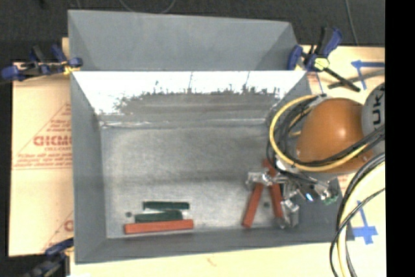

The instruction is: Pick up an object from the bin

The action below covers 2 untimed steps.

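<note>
Three red bars [159, 226], two dark green bars [165, 207], jaws spread apart at right

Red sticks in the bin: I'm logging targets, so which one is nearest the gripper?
The slanted red sticks at front right, beside the gripper. The other red stick lies level at front left, by a dark green bar.

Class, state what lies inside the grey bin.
Front left: a red-orange bar beside dark green bars. The hand and its orange cover hide the floor at right.
</note>
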{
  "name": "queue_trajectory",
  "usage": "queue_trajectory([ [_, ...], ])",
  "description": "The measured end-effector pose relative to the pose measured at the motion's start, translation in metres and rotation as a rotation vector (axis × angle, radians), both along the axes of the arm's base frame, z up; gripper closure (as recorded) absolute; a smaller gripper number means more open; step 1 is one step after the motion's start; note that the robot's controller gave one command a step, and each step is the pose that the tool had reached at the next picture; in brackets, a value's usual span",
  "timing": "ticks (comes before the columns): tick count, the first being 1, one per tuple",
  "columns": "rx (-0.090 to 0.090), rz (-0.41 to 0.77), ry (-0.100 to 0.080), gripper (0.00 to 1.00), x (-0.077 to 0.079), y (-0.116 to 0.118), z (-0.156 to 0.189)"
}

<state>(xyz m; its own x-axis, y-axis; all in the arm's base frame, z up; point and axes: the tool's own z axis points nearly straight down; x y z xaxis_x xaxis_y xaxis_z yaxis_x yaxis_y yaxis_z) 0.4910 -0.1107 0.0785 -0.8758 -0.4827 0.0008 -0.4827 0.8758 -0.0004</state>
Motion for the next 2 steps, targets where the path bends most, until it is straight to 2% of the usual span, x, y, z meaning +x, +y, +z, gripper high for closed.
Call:
queue_trajectory([
  [1,0.002,0.0,-0.004,1.0,0.002,0.002,0.0],
  [2,-0.001,0.019,-0.012,1.0,0.006,0.029,0.14],
])
